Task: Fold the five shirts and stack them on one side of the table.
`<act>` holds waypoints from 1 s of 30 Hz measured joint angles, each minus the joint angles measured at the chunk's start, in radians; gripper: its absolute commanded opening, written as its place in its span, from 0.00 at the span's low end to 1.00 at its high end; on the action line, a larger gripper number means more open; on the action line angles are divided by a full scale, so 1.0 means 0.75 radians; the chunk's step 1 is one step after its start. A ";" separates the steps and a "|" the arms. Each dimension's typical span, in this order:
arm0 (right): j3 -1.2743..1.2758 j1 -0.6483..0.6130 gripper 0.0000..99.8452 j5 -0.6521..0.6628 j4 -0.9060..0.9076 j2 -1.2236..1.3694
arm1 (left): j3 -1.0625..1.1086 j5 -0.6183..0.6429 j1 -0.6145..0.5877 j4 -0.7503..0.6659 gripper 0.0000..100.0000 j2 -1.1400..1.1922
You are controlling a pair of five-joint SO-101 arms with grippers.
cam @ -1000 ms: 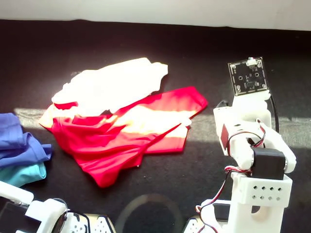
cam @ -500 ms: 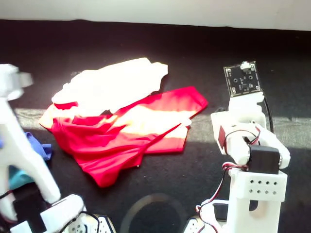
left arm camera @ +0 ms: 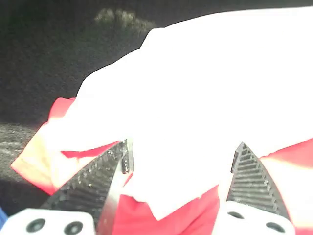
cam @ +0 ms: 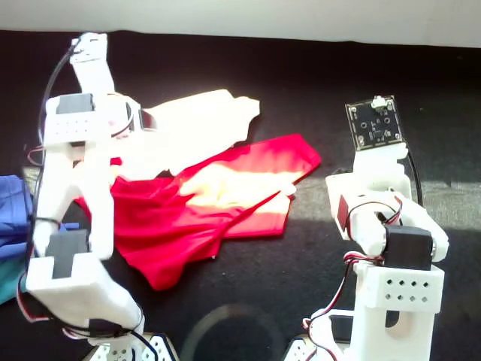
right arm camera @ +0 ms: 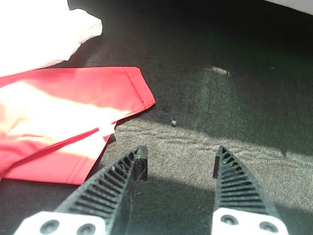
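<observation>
A white shirt (cam: 197, 126) lies crumpled across the back of a spread red shirt (cam: 225, 199) mid-table. My left arm (cam: 74, 158) stretches over the pile's left end. My left gripper (left arm camera: 178, 156) hangs open above the white shirt (left arm camera: 220, 83), close to that shirt's edge, where the red shirt (left arm camera: 183, 218) peeks out underneath. My right arm (cam: 383, 218) stands at the right. My right gripper (right arm camera: 178, 159) is open over bare black cloth, just off the corner of the red shirt (right arm camera: 63, 122). The white shirt (right arm camera: 34, 34) lies farther off.
A blue shirt (cam: 10, 201) and a teal one (cam: 7, 280) lie bunched at the table's left edge, partly behind my left arm. The black tablecloth (cam: 391, 68) covers the table. A sunlit band crosses the middle.
My left arm has moved from the bottom-left corner and swung out over the left end of the shirt pile. The right arm dipped slightly, then stayed put. The shirts have not moved.
</observation>
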 measured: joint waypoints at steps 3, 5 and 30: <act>0.000 0.000 0.22 0.000 0.018 0.000 | -0.141 -0.002 0.000 0.047 0.32 0.209; 0.000 0.000 0.22 0.000 0.035 0.000 | -0.250 -0.002 0.004 0.108 0.31 0.336; 0.000 0.000 0.22 0.000 0.053 0.000 | -1.761 -0.023 -0.587 0.884 0.01 0.718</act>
